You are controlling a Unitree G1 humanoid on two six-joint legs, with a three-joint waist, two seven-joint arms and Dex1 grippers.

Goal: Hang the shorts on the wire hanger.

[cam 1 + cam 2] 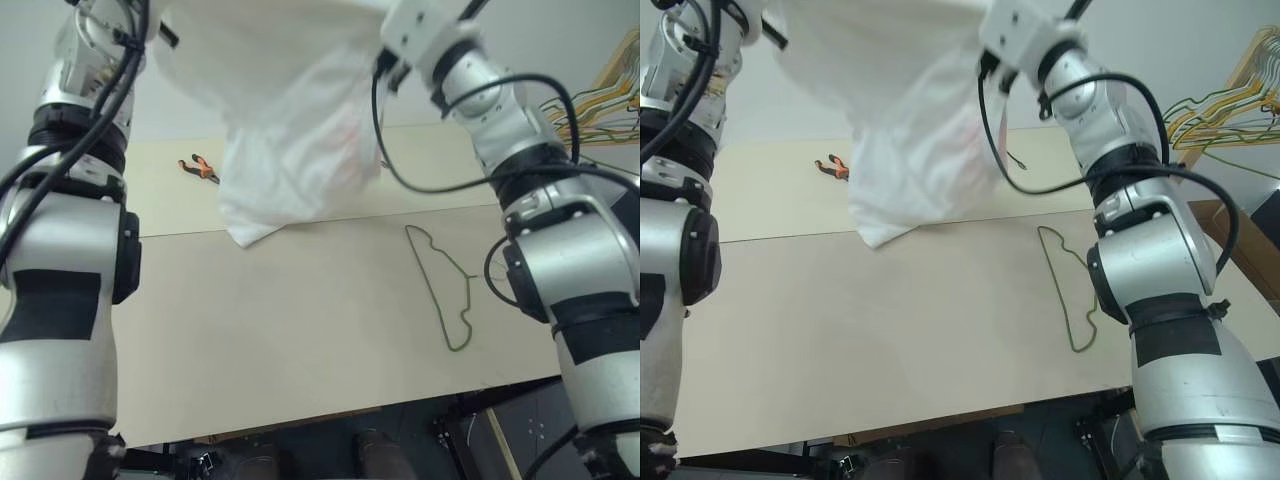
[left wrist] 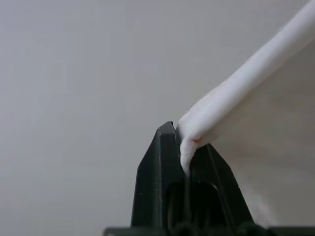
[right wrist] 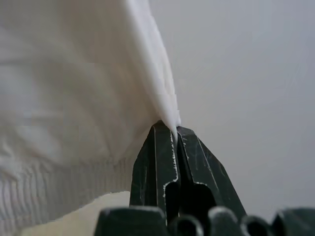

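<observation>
The white shorts hang in the air between my two raised arms, and their lowest corner still brushes the table near its middle seam. My left gripper is shut on one top edge of the shorts. My right gripper is shut on the other top edge of the shorts. The thin grey-green wire hanger lies flat on the table to the right of the shorts, beside my right arm.
The beige table runs to a front edge at the bottom. Orange-handled pliers lie at the back left of it. A bunch of yellowish hangers sits at the far right, and a small dark item lies behind the shorts.
</observation>
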